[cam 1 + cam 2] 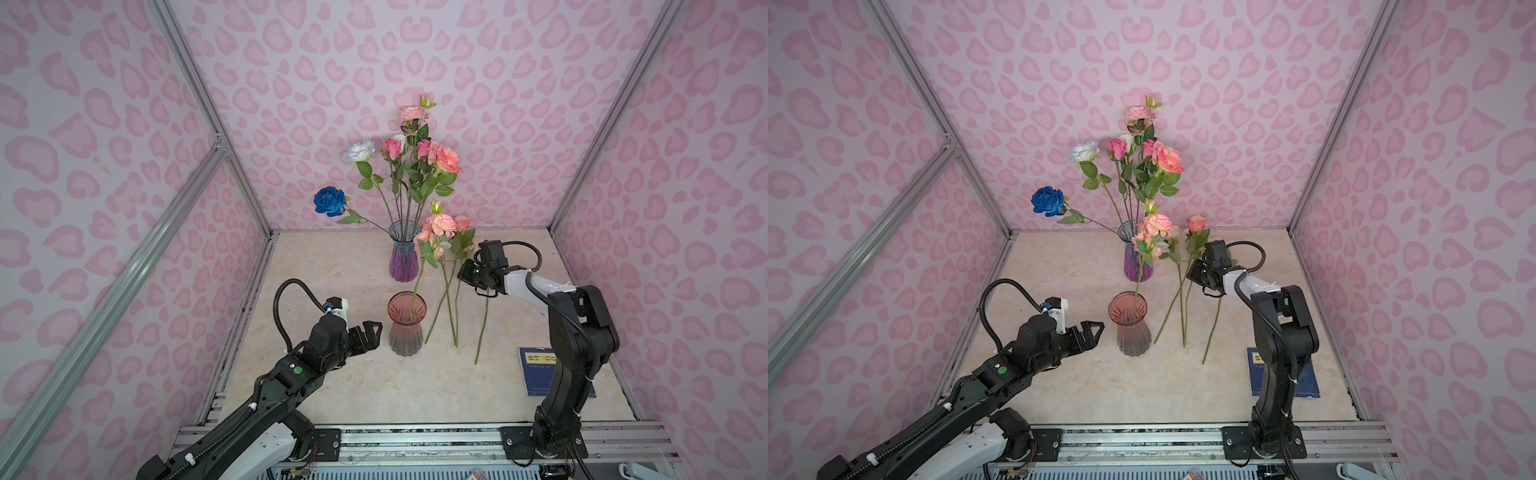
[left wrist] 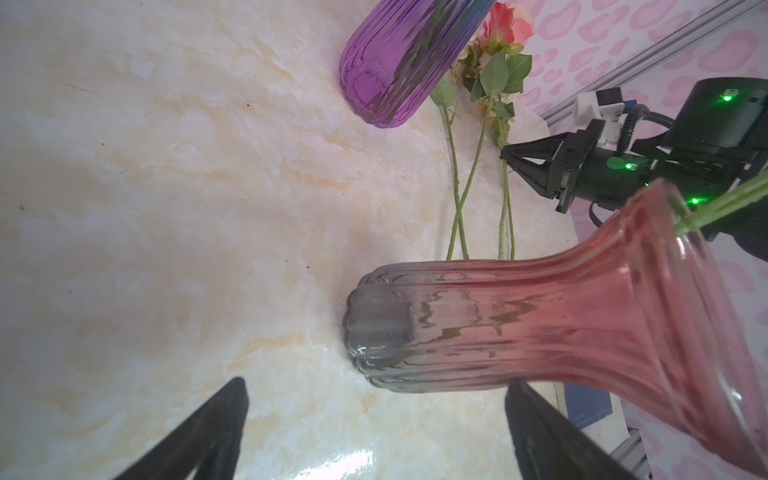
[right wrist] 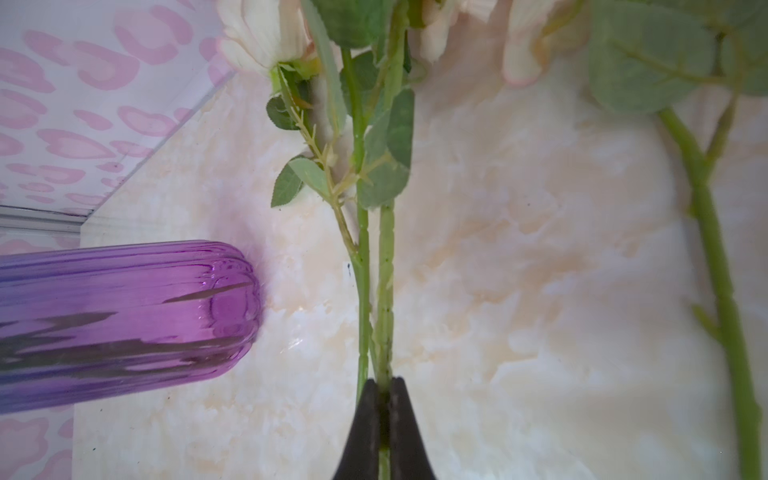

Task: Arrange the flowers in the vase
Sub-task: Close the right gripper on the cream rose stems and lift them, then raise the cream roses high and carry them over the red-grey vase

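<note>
Pink spotty walls (image 1: 124, 124) stand round a pale stone table (image 1: 332, 382). Nearest to us, the left claw (image 1: 370, 333) hangs just beside the pink vase (image 1: 405, 332) without touching it. Its two fingers are spread wide and hold nothing. One flower (image 1: 442, 224) with pink heads stands in that vase and leans to the right. A blue book (image 1: 540, 368) lies flat by the foot of the right arm.

A bit farther back, loose flowers (image 1: 1196, 224) lie on the table, between the pink vase and the right arm. The right claw (image 3: 384, 395) is down among them. In the right wrist view its fingers are squeezed shut on one green stem (image 3: 385, 291), with a second stem right next to it.

Farther back, the purple vase (image 1: 404, 259) stands upright with a bunch (image 1: 409, 166) in it: pink, coral and white heads, and a blue rose (image 1: 330, 201) sticking out to the left.

So the step now looks like picking up a flower from the table. Next, I think the right arm must lift it, tip it so the cut end points down, and slide that end into a vase mouth. Which vase, I cannot tell. The stem next to it could get dragged along, so the lift should be slow. The open left claw could hold the pink vase steady.
</note>
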{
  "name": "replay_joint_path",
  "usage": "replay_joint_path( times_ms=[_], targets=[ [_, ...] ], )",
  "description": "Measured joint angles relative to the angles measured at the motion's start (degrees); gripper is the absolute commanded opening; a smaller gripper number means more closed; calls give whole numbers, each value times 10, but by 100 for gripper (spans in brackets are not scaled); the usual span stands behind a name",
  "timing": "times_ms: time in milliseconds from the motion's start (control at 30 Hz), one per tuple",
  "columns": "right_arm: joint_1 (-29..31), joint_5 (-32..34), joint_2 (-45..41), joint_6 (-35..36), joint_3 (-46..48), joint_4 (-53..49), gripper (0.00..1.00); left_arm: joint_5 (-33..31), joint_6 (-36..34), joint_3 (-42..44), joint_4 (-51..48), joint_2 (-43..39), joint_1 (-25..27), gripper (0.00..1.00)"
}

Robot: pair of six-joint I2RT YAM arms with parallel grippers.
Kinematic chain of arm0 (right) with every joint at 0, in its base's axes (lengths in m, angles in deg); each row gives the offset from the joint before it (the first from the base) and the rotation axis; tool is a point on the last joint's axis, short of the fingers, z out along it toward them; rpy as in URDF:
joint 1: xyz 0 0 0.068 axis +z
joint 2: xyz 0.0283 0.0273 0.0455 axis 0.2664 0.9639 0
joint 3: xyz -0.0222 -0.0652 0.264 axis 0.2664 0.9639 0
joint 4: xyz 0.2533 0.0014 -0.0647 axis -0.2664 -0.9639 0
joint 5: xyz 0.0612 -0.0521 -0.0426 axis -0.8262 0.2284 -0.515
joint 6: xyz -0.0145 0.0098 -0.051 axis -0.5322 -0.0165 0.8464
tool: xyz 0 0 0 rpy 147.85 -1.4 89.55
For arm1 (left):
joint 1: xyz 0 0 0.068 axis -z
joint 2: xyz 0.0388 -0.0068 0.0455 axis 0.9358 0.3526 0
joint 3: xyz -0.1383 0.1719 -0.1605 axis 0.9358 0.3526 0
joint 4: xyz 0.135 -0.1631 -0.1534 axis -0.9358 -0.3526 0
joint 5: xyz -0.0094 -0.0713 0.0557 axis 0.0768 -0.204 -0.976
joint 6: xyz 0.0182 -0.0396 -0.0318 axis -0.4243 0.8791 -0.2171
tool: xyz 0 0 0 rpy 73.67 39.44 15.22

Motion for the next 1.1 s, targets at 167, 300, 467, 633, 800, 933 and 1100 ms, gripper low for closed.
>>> replay_joint_path(
  times_ms=[167, 300, 467, 633, 800, 933, 1100],
  targets=[
    [-20, 11, -93, 7, 58, 16, 1, 0, 0, 0, 0, -1, 0, 97],
    [-33, 22, -149, 21, 84, 14, 1, 0, 1, 0, 0, 2, 0, 98],
    [-30, 57, -194, 63, 85, 3, 1, 7, 11, 0, 2, 4, 0, 98],
    [11, 126, -171, 122, 73, -32, 0, 12, 16, 0, 10, 8, 0, 98],
    [39, 187, -186, 153, 97, -56, 0, 20, 22, 0, 10, 2, 0, 98],
    [38, 220, -189, 161, 84, -50, 0, 20, 22, 1, 10, -14, 0, 98],
    [17, 229, -169, 151, 72, -56, 0, 19, 26, 4, 10, -18, 0, 98]
  ],
)
